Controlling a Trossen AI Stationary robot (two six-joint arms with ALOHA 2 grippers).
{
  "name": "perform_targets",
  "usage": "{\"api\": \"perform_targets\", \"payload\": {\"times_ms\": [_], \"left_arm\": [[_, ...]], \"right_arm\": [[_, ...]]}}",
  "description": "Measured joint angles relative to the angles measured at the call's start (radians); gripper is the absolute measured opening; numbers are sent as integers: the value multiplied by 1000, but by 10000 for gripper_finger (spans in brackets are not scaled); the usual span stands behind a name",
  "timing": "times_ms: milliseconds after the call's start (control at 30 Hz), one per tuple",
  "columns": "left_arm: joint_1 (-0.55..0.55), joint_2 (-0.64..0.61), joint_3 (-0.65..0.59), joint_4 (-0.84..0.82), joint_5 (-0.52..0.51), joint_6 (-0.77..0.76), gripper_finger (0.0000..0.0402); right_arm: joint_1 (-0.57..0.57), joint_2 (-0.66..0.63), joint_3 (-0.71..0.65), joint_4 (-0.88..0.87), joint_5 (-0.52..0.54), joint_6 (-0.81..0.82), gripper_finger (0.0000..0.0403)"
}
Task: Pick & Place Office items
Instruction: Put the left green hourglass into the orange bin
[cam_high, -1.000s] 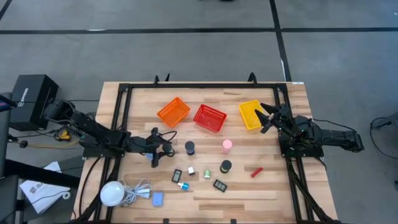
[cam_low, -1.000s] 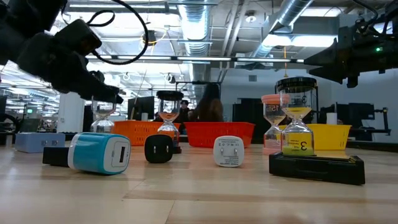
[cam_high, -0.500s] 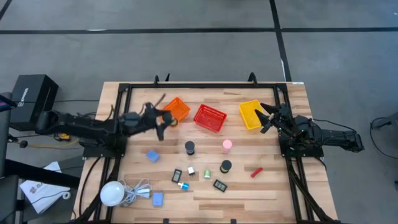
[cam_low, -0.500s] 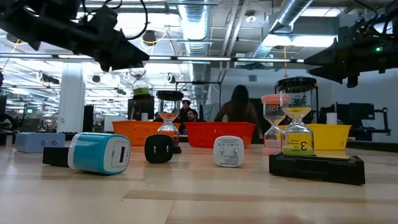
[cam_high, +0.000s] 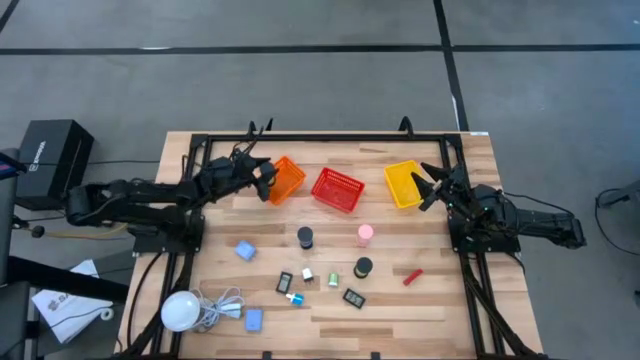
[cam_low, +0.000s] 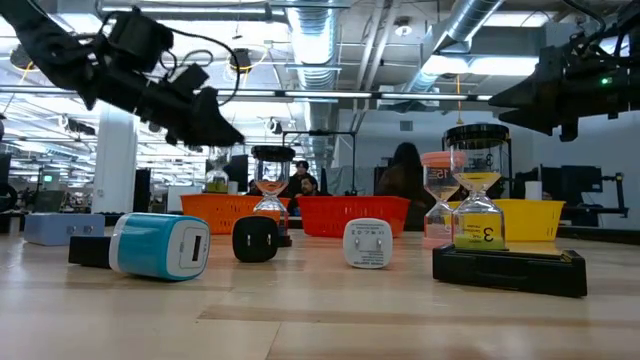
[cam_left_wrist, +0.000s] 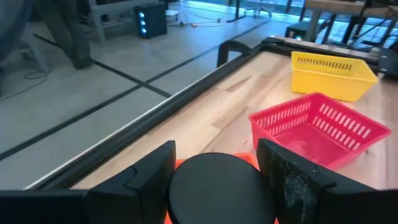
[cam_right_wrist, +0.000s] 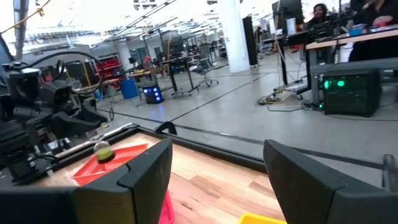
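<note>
In the upper left part of the high view we see the left gripper (cam_high: 262, 180) over the edge of the orange basket (cam_high: 285, 176), its fingers closed around a small sand timer with green sand (cam_low: 216, 181); its black cap (cam_left_wrist: 214, 186) fills the left wrist view. The right gripper (cam_high: 432, 187) waits with fingers wide apart beside the yellow basket (cam_high: 402, 183), at the right. The other office items, such as the pink timer (cam_high: 365, 233), lie in the lower middle of the table (cam_high: 440, 300).
</note>
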Motion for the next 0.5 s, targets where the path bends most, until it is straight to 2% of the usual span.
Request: {"api": "perform_targets", "payload": {"times_ms": [133,267,500], "left_arm": [[15,95,0,110,13,8,203],[15,164,5,247,13,56,217],[16,285,73,253,13,34,202]], "right_arm": [[-20,0,0,-1,0,0,244],[-27,0,0,-2,0,0,244],[-26,0,0,-6,0,0,244]]}}
